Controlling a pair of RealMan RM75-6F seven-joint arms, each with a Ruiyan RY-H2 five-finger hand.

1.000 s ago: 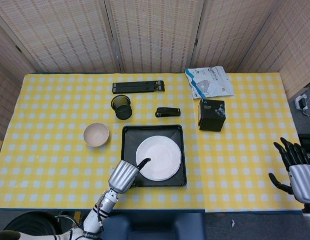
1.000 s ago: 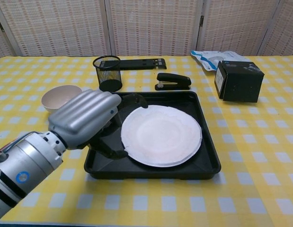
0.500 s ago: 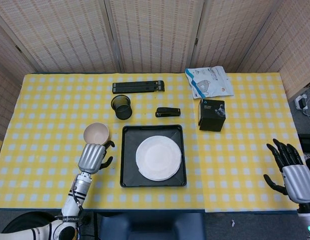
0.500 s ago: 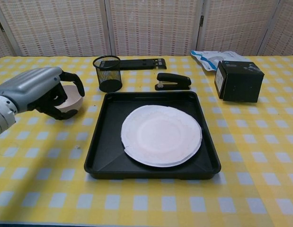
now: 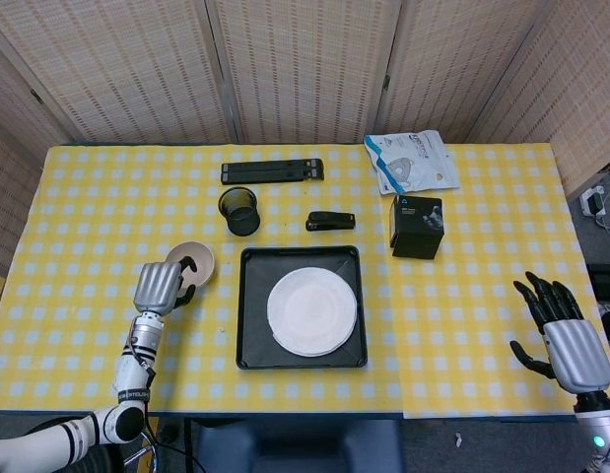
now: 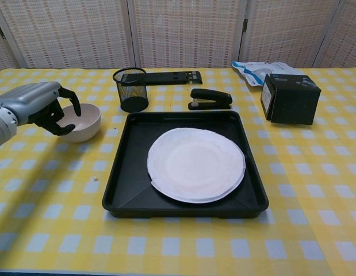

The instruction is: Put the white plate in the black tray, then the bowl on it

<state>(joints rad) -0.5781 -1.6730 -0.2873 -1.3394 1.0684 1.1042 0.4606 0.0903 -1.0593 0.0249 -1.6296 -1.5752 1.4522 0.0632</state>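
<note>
The left hand [image 6: 42, 106] is at the near left edge of the bowl [image 6: 80, 122]; its fingers [image 6: 70, 99] curl over the rim and the thumb sits low by the bowl's side; it looks like it is touching the bowl, but I cannot tell if it has a firm hold; the bowl sits on the tabletop [image 5: 462, 325], just left of the black tray [image 5: 249, 340]. The right hand [image 5: 566, 335] is far off at the right edge of the tabletop; its fingers are spread wide apart and it holds nothing.

The black tray has 1 white plate [image 5: 311, 311] lying flat inside it; nothing is on the plate. The bowl has nothing in it. Behind the tray stands 1 black mesh cup [image 6: 130, 89]; I cannot see anything in it.

There is 1 bowl, 1 plate and 1 tray. There is also 1 black stapler [image 6: 210, 99] just behind the tray, 1 long black bar [image 5: 272, 171] farther back, 1 black box [image 6: 290, 98] to the right, and 1 white bag [image 5: 412, 161] behind the box.
</note>
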